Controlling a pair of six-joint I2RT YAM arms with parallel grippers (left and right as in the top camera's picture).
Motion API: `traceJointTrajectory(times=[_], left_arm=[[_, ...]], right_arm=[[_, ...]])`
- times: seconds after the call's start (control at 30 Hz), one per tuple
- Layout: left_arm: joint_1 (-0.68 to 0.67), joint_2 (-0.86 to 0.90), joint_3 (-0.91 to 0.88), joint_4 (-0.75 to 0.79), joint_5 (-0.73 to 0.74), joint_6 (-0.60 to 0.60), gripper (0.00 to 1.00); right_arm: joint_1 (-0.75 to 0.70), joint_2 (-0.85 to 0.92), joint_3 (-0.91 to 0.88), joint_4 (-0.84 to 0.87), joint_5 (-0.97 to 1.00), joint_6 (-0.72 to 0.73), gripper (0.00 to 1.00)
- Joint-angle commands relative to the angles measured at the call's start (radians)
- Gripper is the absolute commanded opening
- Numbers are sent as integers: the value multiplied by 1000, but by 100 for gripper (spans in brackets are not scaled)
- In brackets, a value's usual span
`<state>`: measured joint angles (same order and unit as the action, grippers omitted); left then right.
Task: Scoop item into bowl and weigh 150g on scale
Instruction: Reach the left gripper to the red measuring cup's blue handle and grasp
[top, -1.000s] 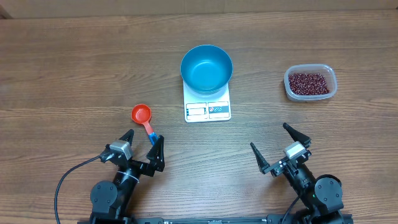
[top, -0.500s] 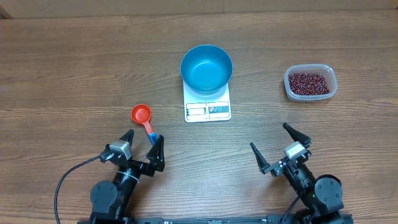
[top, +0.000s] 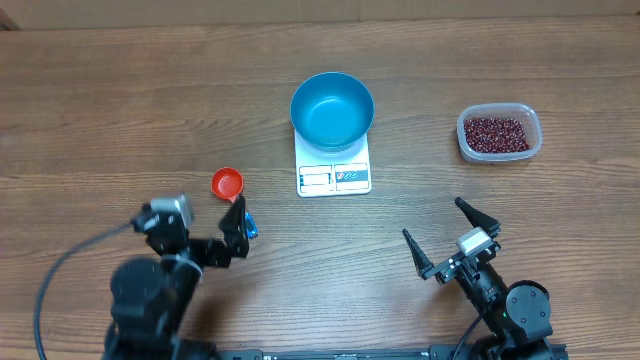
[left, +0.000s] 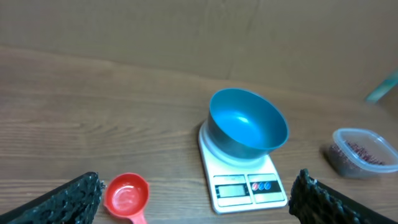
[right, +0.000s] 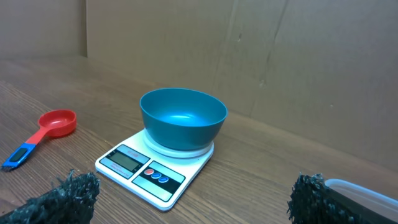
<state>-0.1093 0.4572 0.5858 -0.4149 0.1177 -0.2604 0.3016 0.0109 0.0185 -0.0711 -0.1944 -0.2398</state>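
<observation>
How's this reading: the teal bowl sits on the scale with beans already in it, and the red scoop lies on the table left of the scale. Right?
No. The overhead view shows the bowl on the scale is empty; the beans sit in the clear tub at right. The red scoop does lie on the table left of the scale.

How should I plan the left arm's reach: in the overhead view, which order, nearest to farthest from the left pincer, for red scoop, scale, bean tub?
From the left pincer:
1. Red scoop, just ahead of it, left side.
2. Scale, table centre, under the bowl.
3. Bean tub, far right.
</observation>
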Motion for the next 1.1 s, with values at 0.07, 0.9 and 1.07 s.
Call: traceJointTrajectory(times=[0.07, 0.9, 1.07], left_arm=[[-3, 252, 243, -118, -75, 63, 100], [-2, 739, 610, -431, -132, 58, 100], [-2, 783, 610, -427, -132, 58, 100]], right_arm=[[-5, -8, -11, 5, 11, 3, 100], [-5, -8, -11, 5, 11, 3, 100], [-5, -8, -11, 5, 10, 3, 100]])
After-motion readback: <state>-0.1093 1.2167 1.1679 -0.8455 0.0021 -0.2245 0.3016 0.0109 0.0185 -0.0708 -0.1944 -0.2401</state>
